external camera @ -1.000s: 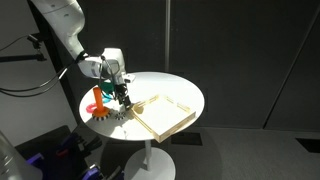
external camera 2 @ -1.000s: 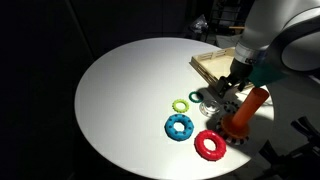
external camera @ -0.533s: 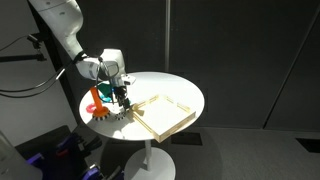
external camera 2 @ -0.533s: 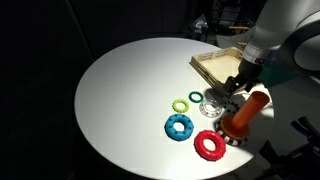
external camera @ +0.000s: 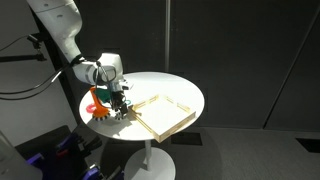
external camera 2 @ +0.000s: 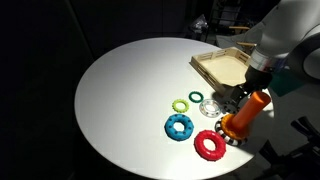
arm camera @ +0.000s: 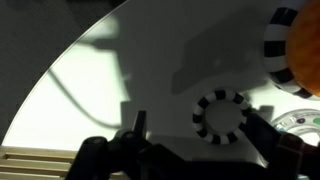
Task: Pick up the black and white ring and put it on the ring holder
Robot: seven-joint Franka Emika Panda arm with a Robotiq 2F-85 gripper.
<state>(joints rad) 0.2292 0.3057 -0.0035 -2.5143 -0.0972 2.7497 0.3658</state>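
Ring position first: the black and white ring (arm camera: pixel 220 116) lies flat on the white table (external camera 2: pixel 120 90), close beside the ring holder (external camera 2: pixel 246 113). The holder's orange peg is bare. Nothing is lifting the ring.

Gripper (arm camera: pixel 198 132): fingers spread, one dark tip on either side of the ring. The ring sits nearer the tip on the holder's side. I can make out no contact, and the jaws pinch nothing.

Change over the last second:
- In an exterior view your gripper (external camera 2: pixel 238 97) has slid away from the green ring (external camera 2: pixel 181 104) and toward the peg.
- The black and white ring showed clear on the tabletop a second ago and now is partly hidden under the fingers. It has barely shifted, if at all.
- In an exterior view the gripper (external camera: pixel 119 103) also looks a touch lower.

Meaning, as I judge it: the pick is not made, and you are still lining up. Even after the drift toward the peg, the ring is off-centre between the tips. Closing from here could nudge it away from the holder's patterned rim rather than seat it squarely, so you may need a small correction toward the ring first. After that come the lift and the drop over the peg.

Surroundings: the blue ring (external camera 2: pixel 180 127) and red ring (external camera 2: pixel 209 146) lie apart from the fingers. The wooden tray (external camera 2: pixel 225 66) sits behind the gripper, with no ring visible in it.
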